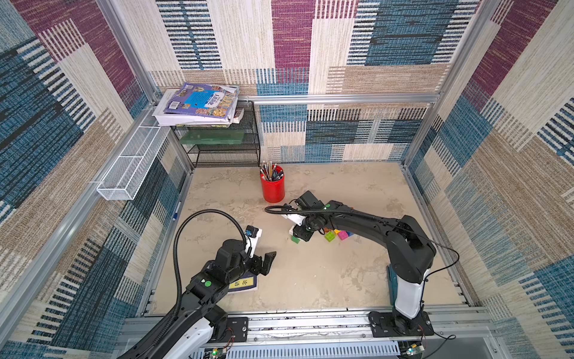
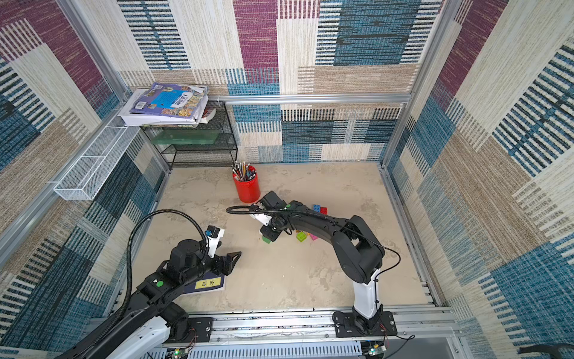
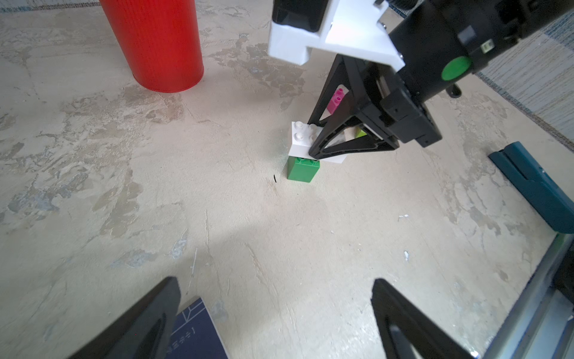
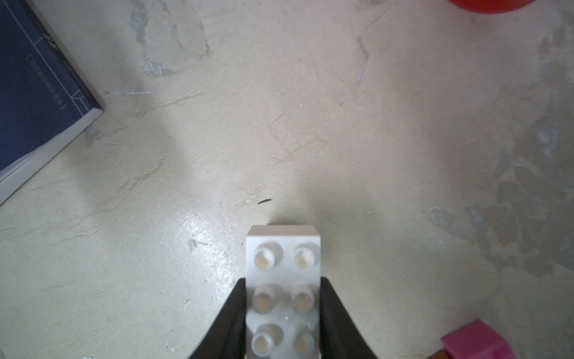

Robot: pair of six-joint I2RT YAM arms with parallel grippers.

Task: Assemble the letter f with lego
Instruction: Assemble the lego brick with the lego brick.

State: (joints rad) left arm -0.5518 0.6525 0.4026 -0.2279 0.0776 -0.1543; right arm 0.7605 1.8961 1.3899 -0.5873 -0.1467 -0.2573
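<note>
My right gripper (image 4: 282, 283) is shut on a white oblong lego brick (image 4: 283, 264), one finger on each long side. In the left wrist view this white brick (image 3: 300, 136) lies across the top of a green square brick (image 3: 302, 170) standing on the table and overhangs it on one side. The green brick (image 1: 295, 239) shows below the right gripper (image 1: 296, 233) in both top views. Loose lime (image 1: 330, 236), pink (image 1: 343, 234) and yellow (image 1: 337, 232) bricks lie just right of it. Blue (image 2: 316, 207) and red (image 2: 323, 210) bricks lie behind the right arm. My left gripper (image 1: 270, 259) hangs open and empty, nearer the front.
A red pencil cup (image 1: 272, 184) stands behind the bricks. A dark blue book (image 1: 243, 284) lies under the left arm. A black mesh shelf (image 1: 223, 146) with books fills the back left corner. A teal object (image 1: 392, 281) stands by the right arm's base.
</note>
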